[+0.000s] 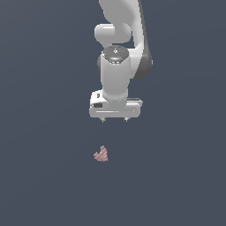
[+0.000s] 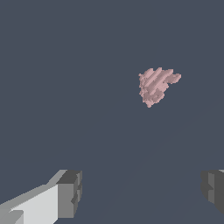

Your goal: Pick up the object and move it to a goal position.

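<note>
The object (image 1: pixel 101 154) is a tiny dusty-pink, ridged, spiky lump lying on the dark grey floor, below the white arm in the exterior view. In the wrist view the object (image 2: pixel 156 85) lies apart from both fingers, untouched. My gripper (image 1: pixel 114 119) hangs above the object, slightly toward the exterior view's right, pointing straight down. It is open: the two grey fingertips (image 2: pixel 70 192) stand far apart in the wrist view, with only bare floor between them, around the gripper's midpoint (image 2: pixel 142 190).
The dark grey floor (image 1: pixel 44 176) spreads flat and featureless on every side. The white arm (image 1: pixel 119 53) rises up out of the exterior view.
</note>
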Tool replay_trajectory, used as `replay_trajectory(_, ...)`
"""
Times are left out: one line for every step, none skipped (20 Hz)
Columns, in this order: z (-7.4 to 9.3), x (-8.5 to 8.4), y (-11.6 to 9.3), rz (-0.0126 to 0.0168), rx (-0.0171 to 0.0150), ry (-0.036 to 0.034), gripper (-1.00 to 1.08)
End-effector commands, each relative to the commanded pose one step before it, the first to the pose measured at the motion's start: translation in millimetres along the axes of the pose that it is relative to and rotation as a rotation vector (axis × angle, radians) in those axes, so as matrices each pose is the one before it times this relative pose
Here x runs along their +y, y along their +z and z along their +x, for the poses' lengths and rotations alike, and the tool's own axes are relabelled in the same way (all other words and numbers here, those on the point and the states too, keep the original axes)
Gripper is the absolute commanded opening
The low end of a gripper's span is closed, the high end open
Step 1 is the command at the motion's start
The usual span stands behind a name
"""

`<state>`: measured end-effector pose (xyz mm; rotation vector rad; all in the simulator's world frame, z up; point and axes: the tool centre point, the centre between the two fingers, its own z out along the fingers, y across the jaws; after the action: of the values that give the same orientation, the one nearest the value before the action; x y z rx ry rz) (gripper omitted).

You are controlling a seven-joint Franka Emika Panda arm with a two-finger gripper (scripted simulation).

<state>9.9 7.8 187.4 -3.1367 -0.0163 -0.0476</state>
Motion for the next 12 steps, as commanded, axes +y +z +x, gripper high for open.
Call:
replay_trajectory(0.0, 0.01, 0.0, 0.0, 0.0, 0.0, 1.0)
replay_trajectory(0.08, 0.06, 0.04, 0.0, 0.0, 0.0, 1.0)
replay_trajectory(0.07, -0.37, -0.48, -0.00073, 0.00096, -0.00067, 1.0)
replay_trajectory(0.19, -0.3, -0.47, -0.0008, 0.00107, -0.00078, 1.0)
replay_trajectory(0.22, -0.49, -0.74, -0.00119, 0.00161, -0.00131, 1.0)
replay_trajectory(0.24, -0.62, -0.94, -0.00148, 0.00202, -0.00193, 1.0)
replay_trajectory(0.19, -0.77, -1.17, -0.00174, 0.00241, -0.0028, 1.0)
replay_trajectory(0.04, -0.74, -1.09, -0.00152, 0.00214, -0.00313, 1.0)
replay_trajectory(-0.1, -0.62, -0.92, -0.00118, 0.00169, -0.00317, 1.0)
replay_trajectory(-0.21, -0.49, -0.72, -0.00085, 0.00122, -0.00304, 1.0)
replay_trajectory(-0.28, -0.37, -0.52, -0.00053, 0.00077, -0.00269, 1.0)
replay_trajectory(-0.25, -0.13, -0.23, -0.00017, 0.00024, -0.00167, 1.0)
